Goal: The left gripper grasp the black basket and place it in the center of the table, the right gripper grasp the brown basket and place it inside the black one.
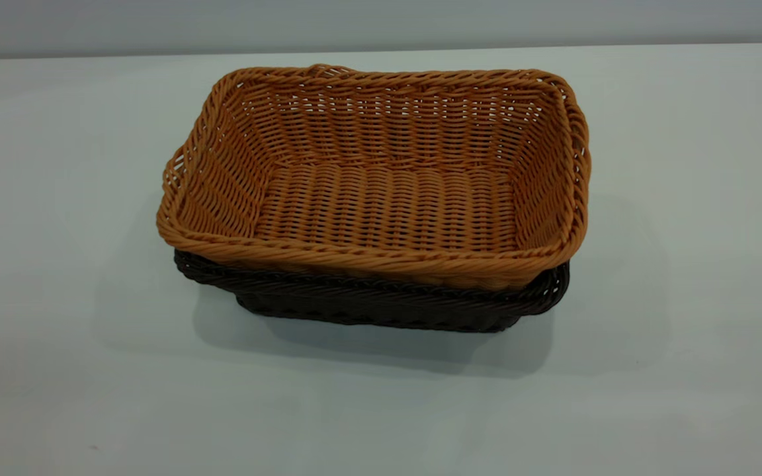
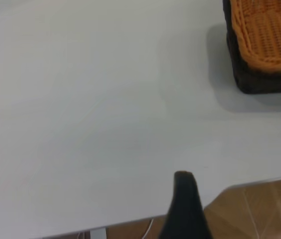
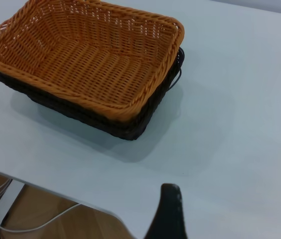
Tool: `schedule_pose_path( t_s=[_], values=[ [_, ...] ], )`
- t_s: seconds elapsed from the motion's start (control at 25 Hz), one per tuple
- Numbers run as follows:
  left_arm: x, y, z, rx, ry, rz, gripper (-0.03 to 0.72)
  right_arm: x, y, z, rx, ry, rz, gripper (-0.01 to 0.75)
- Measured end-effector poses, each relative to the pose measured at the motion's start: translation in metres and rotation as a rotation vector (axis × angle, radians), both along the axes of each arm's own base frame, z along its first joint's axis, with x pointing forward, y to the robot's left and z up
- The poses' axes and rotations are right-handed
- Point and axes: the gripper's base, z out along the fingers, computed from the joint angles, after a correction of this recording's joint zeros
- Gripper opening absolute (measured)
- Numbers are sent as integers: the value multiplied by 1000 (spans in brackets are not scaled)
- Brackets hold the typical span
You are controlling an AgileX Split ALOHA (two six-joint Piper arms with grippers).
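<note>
The brown basket (image 1: 387,205) sits nested inside the black basket (image 1: 381,307) near the middle of the table (image 1: 57,264). Only the black basket's rim and lower front wall show under it. The pair also shows in the left wrist view, brown (image 2: 269,35) over black (image 2: 259,82), and in the right wrist view, brown (image 3: 90,59) over black (image 3: 125,127). Neither gripper shows in the exterior view. One black tip of my left gripper (image 2: 184,199) hangs near the table's edge, far from the baskets. One black tip of my right gripper (image 3: 169,209) is also well clear of them.
The table's edge (image 2: 259,181) with brown floor beyond it shows in the left wrist view. In the right wrist view the edge (image 3: 55,191) has floor and white cables (image 3: 31,226) below it. Bare tabletop surrounds the baskets on all sides.
</note>
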Motion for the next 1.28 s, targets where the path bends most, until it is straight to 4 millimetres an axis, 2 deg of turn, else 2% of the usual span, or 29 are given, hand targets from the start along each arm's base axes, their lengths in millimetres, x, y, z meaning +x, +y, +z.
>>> schedule_pose_path(
  t_s=[0.48,0.96,1.28],
  values=[
    [4,-2,-5,-9,-8,-13,505,0,1,0,4,-1,10,542],
    [4,-2,-5,-13,-12,-15,505,0,1,0,5,0,10,448],
    [4,-3,-5,-25,-11,59,505,0,1,0,5,0,10,381]
  ],
)
